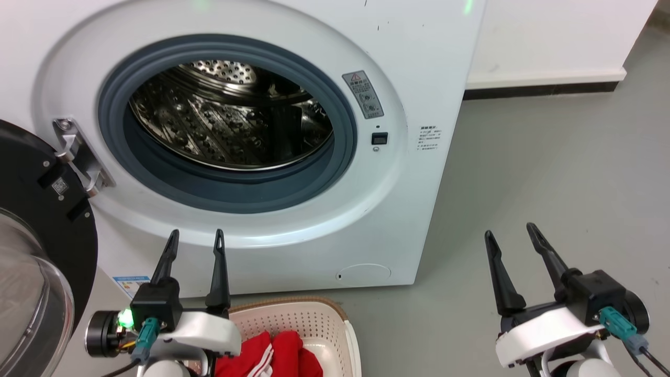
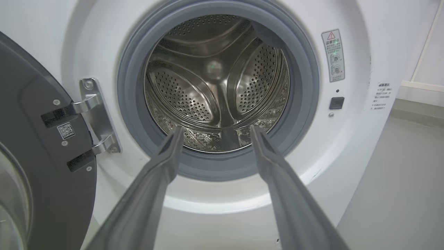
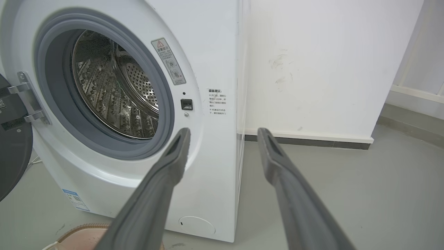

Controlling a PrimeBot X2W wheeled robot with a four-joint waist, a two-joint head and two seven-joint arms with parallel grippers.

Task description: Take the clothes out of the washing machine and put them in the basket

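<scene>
The black door (image 1: 31, 220) stands wide open, off to the left of the left gripper (image 1: 196, 233). This gripper's two fingers are spread apart, and they hold nothing and touch nothing. They point up at the washing machine (image 1: 324, 230), which is just in front of them. Past the fingertips, the shiny drum (image 2: 194, 93) shows bare metal with little holes. Low down beside this gripper sits the basket (image 1: 314, 320), with the red clothes (image 1: 285, 356) lying inside it. Well over to the right, the right gripper (image 1: 509, 229) hangs above the grey floor (image 1: 549, 157). Its fingers are spread apart too, and they hold nothing.
</scene>
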